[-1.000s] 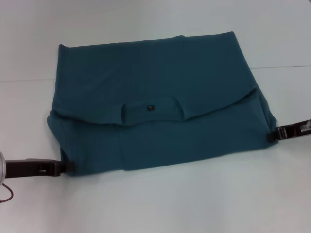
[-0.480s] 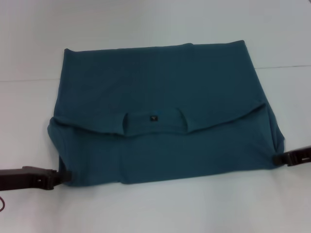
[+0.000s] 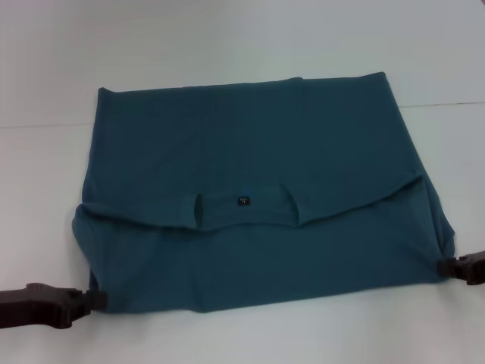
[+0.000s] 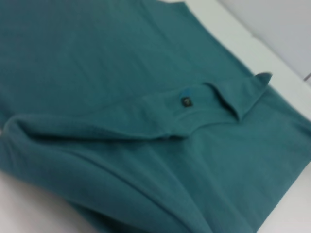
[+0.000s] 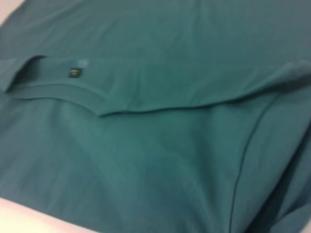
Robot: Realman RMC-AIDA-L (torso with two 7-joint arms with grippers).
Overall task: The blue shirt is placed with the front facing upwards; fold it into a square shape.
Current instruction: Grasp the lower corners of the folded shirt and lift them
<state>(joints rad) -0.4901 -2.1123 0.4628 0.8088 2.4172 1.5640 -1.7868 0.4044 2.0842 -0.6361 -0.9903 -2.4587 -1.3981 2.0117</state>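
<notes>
1. Teal-blue cotton, the blue shirt (image 3: 250,152) lies folded on the white table (image 3: 227,45), roughly rectangular, wider than deep
2. upper layer is folded toward the robot, its curved edge crossing the middle of the shirt; collar band and small dark neck label (image 3: 243,201) sit at that edge, facing up
3. no chest lettering visible in any view
4. left gripper (image 3: 97,299) sits low at the shirt's near left corner, touching the fabric edge; cannot tell if its jaws are clamped on cloth or just beside it
5. right gripper (image 3: 445,266) is at the shirt's near right corner, touching the fabric; closed
6. left wrist view shows the neck label (image 4: 185,101) and collar fold close up; right wrist view shows the label (image 5: 74,73) and the layered fold edge
</notes>
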